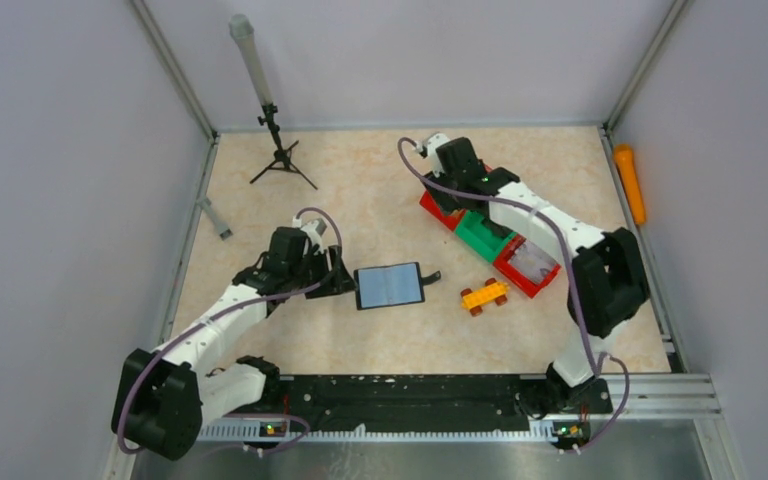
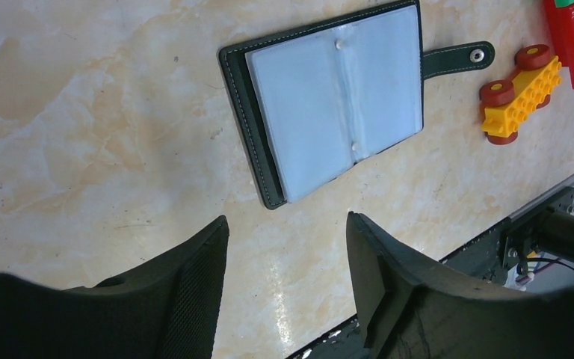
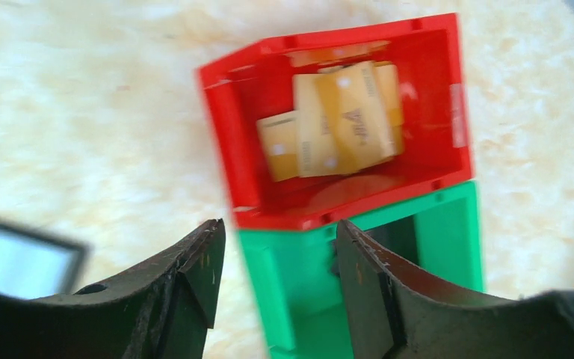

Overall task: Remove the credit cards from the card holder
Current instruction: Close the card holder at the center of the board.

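Observation:
The black card holder [image 1: 390, 285] lies open and flat in the middle of the table, its grey-blue sleeves [image 2: 329, 97] facing up and its strap tab [image 2: 456, 58] pointing right. My left gripper [image 2: 288, 224] is open just off its left edge [image 1: 345, 279], apart from it, with only bare table between the fingers. Several gold credit cards [image 3: 344, 120] lie in a heap in the far red bin [image 3: 437, 153]. My right gripper [image 3: 278, 232] hangs open and empty above the seam of that bin and the green bin [image 3: 299, 299]. From above, the right arm [image 1: 447, 192] hides the cards.
A row of three bins runs diagonally at the right: red [image 1: 430, 208], green [image 1: 482, 237], red [image 1: 528, 268]. A yellow toy brick car [image 1: 484, 296] sits right of the holder. A small tripod [image 1: 280, 150] stands at the back left, an orange stick [image 1: 629, 182] along the right wall.

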Available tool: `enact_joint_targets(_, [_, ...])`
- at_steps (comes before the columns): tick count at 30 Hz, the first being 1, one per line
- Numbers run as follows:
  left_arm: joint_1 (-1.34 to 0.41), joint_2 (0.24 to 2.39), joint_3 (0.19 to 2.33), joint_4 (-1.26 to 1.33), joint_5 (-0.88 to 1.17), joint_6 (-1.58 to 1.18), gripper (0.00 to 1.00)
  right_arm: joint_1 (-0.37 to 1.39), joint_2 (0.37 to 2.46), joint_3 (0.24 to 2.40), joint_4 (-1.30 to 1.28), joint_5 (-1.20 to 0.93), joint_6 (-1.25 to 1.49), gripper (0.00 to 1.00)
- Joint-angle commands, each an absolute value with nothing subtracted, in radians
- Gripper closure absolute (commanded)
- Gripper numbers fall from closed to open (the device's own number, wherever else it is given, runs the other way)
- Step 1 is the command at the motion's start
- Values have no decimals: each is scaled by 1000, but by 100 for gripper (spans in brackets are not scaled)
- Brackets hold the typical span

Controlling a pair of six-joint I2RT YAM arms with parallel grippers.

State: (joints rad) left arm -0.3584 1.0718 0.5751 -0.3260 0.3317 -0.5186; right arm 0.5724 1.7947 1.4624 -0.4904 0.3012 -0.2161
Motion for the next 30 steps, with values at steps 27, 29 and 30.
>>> enact_joint_targets(27, [-366, 1312, 581, -152, 488, -565, 43, 622, 1505, 855, -137, -258, 414, 60])
enact_joint_targets(29, [-366, 1334, 579, -140, 494, -565, 43, 622, 1522, 860, -139, -248, 411, 67])
enact_joint_targets(30, [-366, 1344, 579, -133, 495, -566, 43, 623, 1533, 866, -149, -239, 408, 68])
